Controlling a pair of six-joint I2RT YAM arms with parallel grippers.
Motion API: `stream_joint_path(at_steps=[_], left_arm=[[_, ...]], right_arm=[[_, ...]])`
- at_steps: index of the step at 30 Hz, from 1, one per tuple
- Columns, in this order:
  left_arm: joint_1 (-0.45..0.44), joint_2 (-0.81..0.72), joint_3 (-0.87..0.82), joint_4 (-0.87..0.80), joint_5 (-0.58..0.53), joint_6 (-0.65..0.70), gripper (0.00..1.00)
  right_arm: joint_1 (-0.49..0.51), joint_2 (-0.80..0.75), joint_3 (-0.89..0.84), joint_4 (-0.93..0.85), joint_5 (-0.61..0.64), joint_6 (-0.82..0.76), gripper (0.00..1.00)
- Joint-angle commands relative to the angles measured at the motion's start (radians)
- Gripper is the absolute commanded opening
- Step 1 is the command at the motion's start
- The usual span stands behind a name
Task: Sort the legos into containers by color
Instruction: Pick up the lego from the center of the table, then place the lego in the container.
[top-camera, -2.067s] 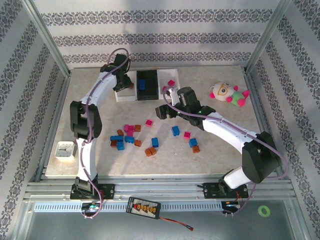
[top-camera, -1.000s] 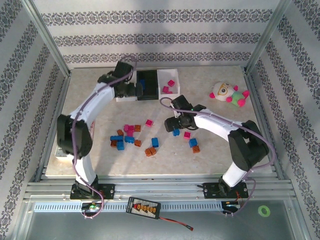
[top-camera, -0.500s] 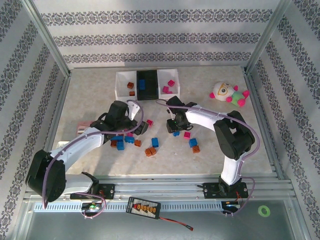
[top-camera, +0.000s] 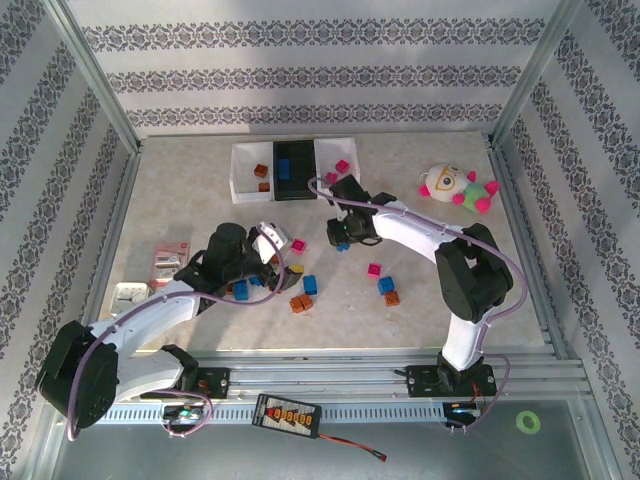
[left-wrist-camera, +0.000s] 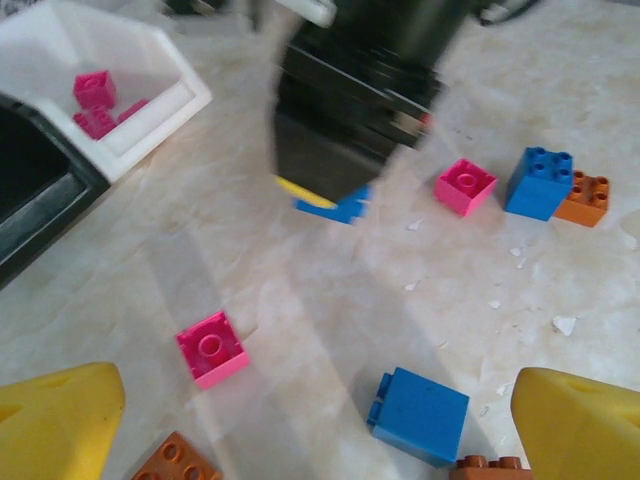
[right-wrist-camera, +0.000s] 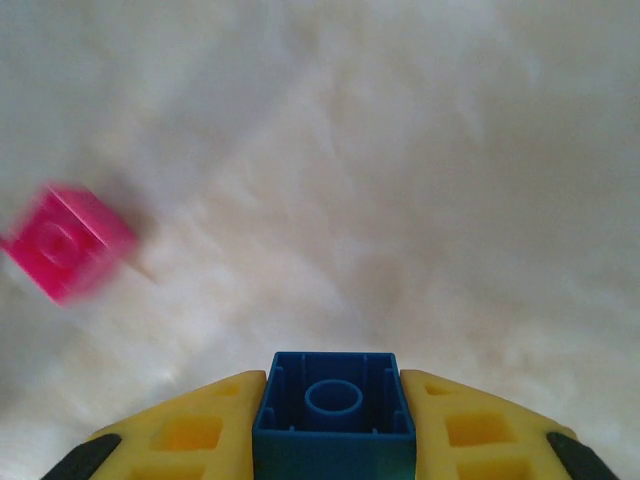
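Note:
My right gripper (right-wrist-camera: 333, 440) is shut on a blue lego (right-wrist-camera: 333, 410), held just above the table with its hollow underside facing the camera. From above, this gripper (top-camera: 338, 238) hangs in front of the containers: a white bin (top-camera: 250, 190) with orange legos, a black bin (top-camera: 293, 195) and a white bin (top-camera: 322, 160) with pink legos. My left gripper (left-wrist-camera: 320, 430) is open above the table; a pink lego (left-wrist-camera: 211, 347) and a blue lego (left-wrist-camera: 420, 415) lie between its yellow fingers (left-wrist-camera: 55, 420). More legos (top-camera: 298, 302) lie scattered mid-table.
A plush toy (top-camera: 455, 187) lies at the back right. A red-and-white packet (top-camera: 170, 258) and a small white box (top-camera: 125, 295) sit at the left edge. Both arms reach over the middle of the table, close to each other.
My right gripper closed on the blue lego and carried it up and back toward the bins. My left arm swung from the bins down to the scattered pile, and its gripper opened.

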Motion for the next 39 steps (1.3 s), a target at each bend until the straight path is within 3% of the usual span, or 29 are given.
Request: stream_joint_path(at_steps=[1, 7, 19, 24, 26, 29, 32, 39], left_arm=[[-0.015, -0.022, -0.075, 0.232, 0.06, 0.008, 0.99], [-0.016, -0.012, -0.154, 0.37, 0.034, -0.048, 0.99], [-0.027, -0.017, -0.208, 0.423, 0.003, -0.087, 0.99], [-0.026, -0.012, -0.214, 0.426, -0.014, -0.102, 0.99], [-0.025, -0.011, -0.212, 0.427, -0.013, -0.1, 0.99], [-0.026, -0.005, -0.204, 0.421, -0.006, -0.091, 0.99], [-0.025, 0.012, -0.194, 0.423, 0.009, -0.078, 0.99], [-0.03, 0.085, -0.167, 0.446, 0.097, -0.028, 0.99]], right_arm=[[0.004, 0.009, 0.084, 0.165, -0.003, -0.001, 0.25], [0.003, 0.15, 0.274, 0.345, 0.0, 0.016, 0.27], [0.003, 0.464, 0.634, 0.437, 0.079, 0.039, 0.27], [0.006, 0.508, 0.702, 0.414, 0.109, 0.0, 0.32], [0.006, 0.504, 0.718, 0.403, 0.115, -0.02, 0.41], [0.004, 0.467, 0.703, 0.402, 0.116, -0.042, 0.56], [-0.002, 0.39, 0.634, 0.411, 0.102, -0.045, 0.64], [-0.02, 0.063, 0.187, 0.458, 0.073, -0.038, 0.72]])
